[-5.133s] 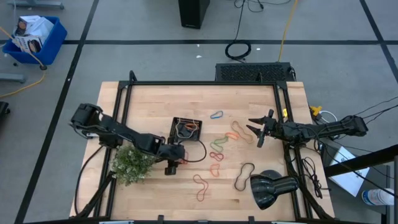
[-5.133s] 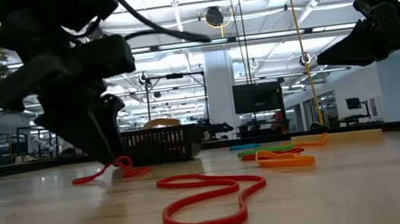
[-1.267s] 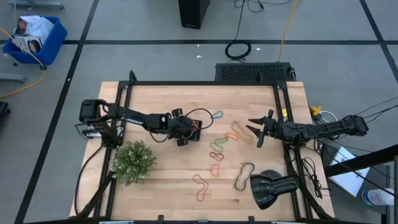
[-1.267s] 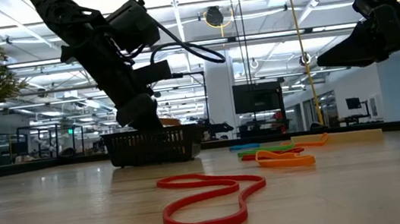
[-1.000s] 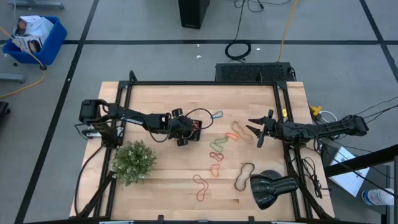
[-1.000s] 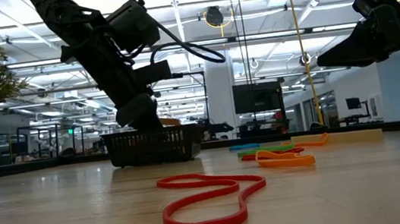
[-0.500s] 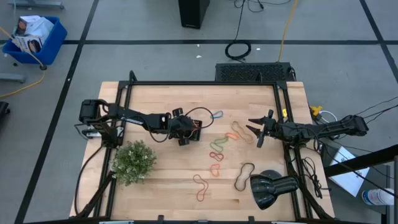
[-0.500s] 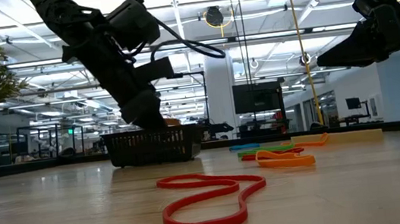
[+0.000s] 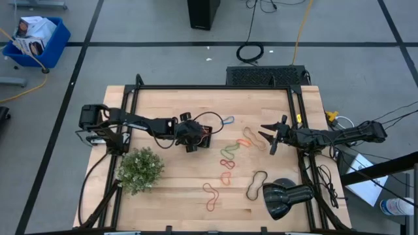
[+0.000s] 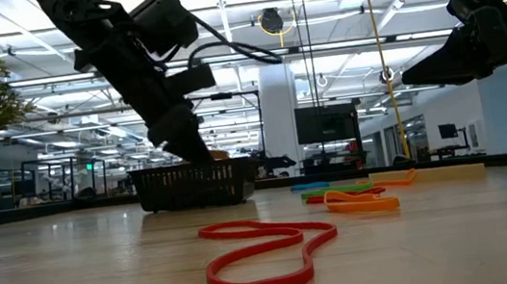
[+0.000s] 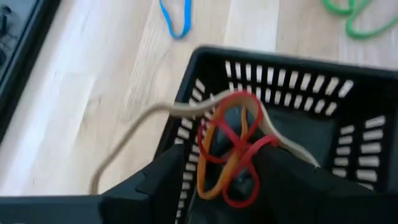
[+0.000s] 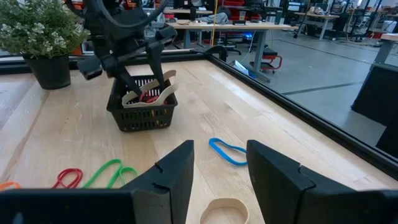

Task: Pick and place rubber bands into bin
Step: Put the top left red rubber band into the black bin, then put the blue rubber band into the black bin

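The bin point(image 11: 292, 93) is loaded with red, orange and tan rubber bands point(image 11: 231, 149); the left gripper point(image 11: 217, 171) is spread over it. The right gripper point(image 12: 217, 168) is parked, spread too.

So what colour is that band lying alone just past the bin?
Blue; the band shows best in the right wrist view.

The high view looks straight down on the whole table point(image 9: 163, 104), both arms and the floor around. The low view sits at table-top height, looking level across into the room. The left wrist view looks down, close, into the bin point(image 11: 348, 118). The right wrist view looks across the table from farther off. All four share the bin point(image 9: 198, 135) point(image 10: 191, 185) point(image 12: 142, 111)
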Tool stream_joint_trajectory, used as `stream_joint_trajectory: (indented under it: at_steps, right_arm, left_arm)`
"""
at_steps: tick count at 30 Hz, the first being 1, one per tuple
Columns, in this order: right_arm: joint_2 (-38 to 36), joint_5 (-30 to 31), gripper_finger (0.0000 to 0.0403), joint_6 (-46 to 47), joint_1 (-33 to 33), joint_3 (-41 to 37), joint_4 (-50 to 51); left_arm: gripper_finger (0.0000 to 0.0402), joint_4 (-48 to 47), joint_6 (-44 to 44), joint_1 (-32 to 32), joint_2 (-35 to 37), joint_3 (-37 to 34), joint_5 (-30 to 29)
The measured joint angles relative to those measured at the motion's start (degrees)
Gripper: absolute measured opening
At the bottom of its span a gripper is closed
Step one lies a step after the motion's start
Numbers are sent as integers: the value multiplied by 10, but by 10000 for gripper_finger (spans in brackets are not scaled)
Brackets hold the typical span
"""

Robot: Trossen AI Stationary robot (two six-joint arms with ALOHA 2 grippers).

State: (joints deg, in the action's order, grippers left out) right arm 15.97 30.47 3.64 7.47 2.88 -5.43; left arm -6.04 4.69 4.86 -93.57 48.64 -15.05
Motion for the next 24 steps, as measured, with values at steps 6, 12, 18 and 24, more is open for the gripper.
stream_joint_trajectory:
  at_steps: [6, 12, 18, 24]
  right_arm:
    - [1, 0, 141, 0, 0, 0, 0]
    - [1, 0, 141, 0, 0, 0, 0]
    - [1, 0, 141, 1, 0, 0, -11]
    - [1, -1, 141, 0, 0, 0, -88]
  left_arm:
    - [216, -14, -19, 0, 47, 0, 0]
    - [216, -13, -34, -3, 80, 0, 0]
    - [216, -30, -48, -12, 85, 0, 0]
    - [216, -44, -56, -10, 97, -1, 39]
